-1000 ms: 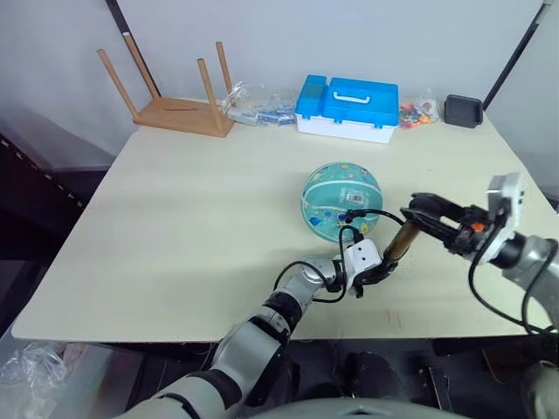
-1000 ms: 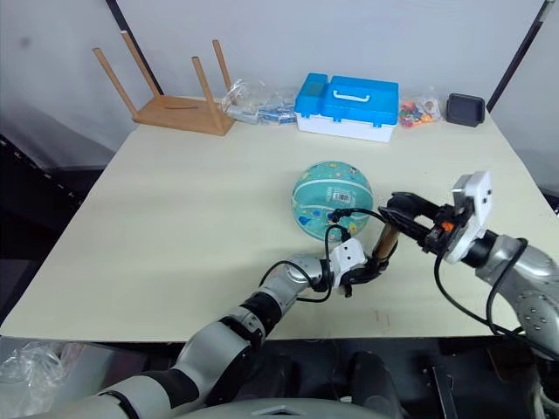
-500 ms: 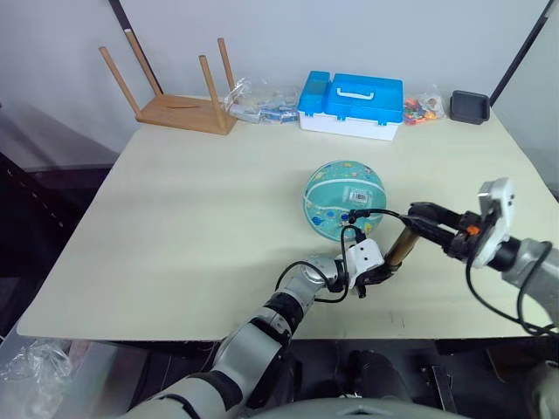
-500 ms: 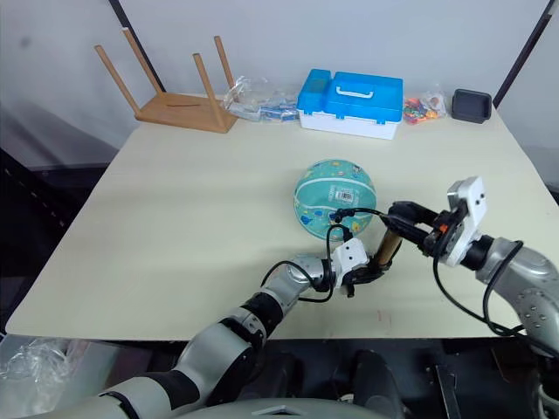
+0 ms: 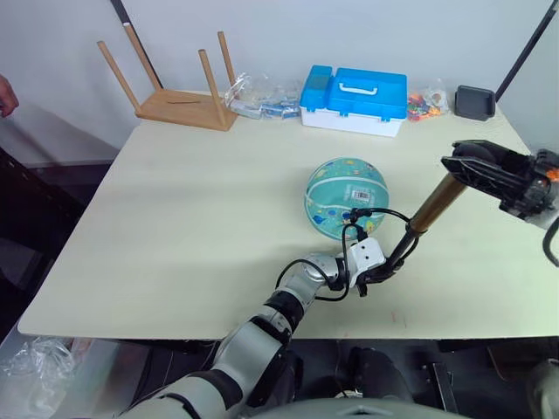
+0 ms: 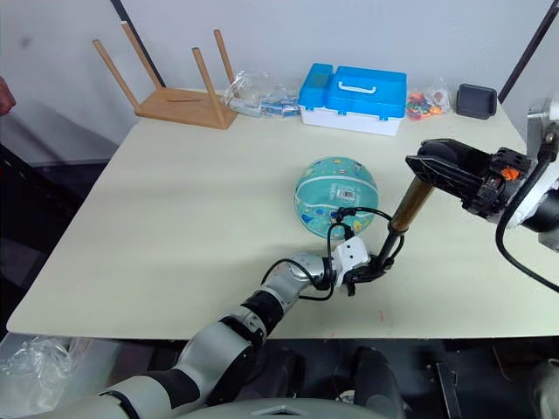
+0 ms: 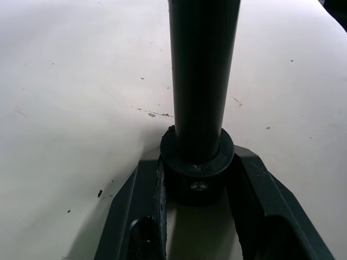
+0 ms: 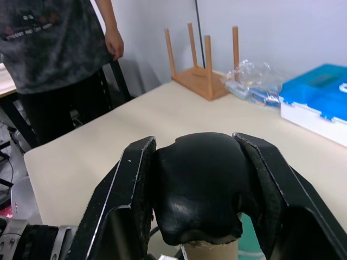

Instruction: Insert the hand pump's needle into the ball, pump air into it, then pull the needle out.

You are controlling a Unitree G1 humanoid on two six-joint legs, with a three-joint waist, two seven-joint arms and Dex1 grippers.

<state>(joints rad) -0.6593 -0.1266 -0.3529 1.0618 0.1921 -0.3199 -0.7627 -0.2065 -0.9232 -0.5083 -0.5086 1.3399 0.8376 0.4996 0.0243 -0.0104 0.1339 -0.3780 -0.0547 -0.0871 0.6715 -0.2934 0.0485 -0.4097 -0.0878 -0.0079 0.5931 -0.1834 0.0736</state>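
Gripping the hand pump (image 5: 410,234): both tools pinch it above a cream table (image 5: 192,201)

My left arm (image 5: 262,327) is silver-grey with black joint rings, ending in a white block-shaped wrist housing (image 5: 364,256) looped by thin black cables. My right gripper (image 6: 454,170) has two black fingers, orange marks and a black cable behind it. A silver screw head (image 7: 198,187) sits between my left fingers (image 7: 133,216).
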